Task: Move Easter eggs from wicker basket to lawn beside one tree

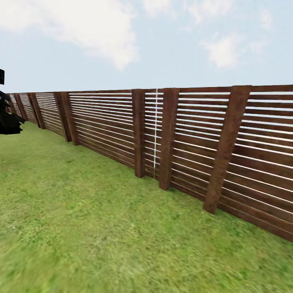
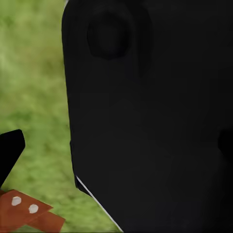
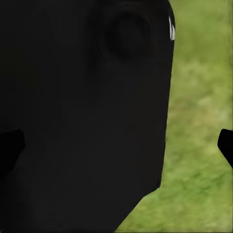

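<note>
The lawn [image 1: 81, 228] spreads bright green from the foreground to a fence. The Easter eggs, the wicker basket and the tree are out of view. In the left wrist view my left gripper [image 2: 116, 148] is open, one black fingertip [image 2: 10, 149] at the frame's edge, with nothing between the fingers. My right gripper [image 3: 116, 145] is open too, a fingertip [image 3: 226, 145] over the grass. In both wrist views a large black part of my own body [image 2: 155, 116] sits close behind the fingers.
A long brown slatted wooden fence [image 1: 183, 138] runs from the far left to the near right, closing off the grass. A dark, ragged shape [image 1: 8, 118] stands at the left edge by the fence. A red-brown piece with two white dots [image 2: 26, 213] lies on the grass.
</note>
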You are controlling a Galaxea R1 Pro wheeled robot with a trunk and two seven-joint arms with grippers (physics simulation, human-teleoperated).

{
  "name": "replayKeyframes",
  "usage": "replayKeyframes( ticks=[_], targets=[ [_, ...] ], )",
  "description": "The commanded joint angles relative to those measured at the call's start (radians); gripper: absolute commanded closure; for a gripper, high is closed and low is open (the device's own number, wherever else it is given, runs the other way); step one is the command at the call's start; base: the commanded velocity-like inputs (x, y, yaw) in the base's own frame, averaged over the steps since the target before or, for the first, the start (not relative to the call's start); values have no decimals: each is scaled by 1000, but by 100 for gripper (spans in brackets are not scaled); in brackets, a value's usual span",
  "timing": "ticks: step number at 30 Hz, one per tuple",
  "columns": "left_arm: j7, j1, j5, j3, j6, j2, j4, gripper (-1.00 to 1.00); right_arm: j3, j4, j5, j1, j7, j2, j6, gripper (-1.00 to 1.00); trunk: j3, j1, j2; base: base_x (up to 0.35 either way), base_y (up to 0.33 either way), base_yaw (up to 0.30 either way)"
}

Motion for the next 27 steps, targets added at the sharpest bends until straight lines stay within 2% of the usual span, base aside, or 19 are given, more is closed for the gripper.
replayKeyframes(
  ticks=[1,5,27],
  targets=[
    [-6,6,-1,-2,6,6,-4,-100,-4,6,6,-6,4,-6,-6,-100,0,0,0,0,0,0],
    [-6,9,-1,-2,16,12,-3,-100,-3,17,11,-14,5,-10,-28,-100,0,0,0,0,0,0],
    [-3,0,-3,-1,15,12,-12,-100,-5,8,11,-21,5,-6,-28,-100,0,0,0,0,0,0]
  ],
)
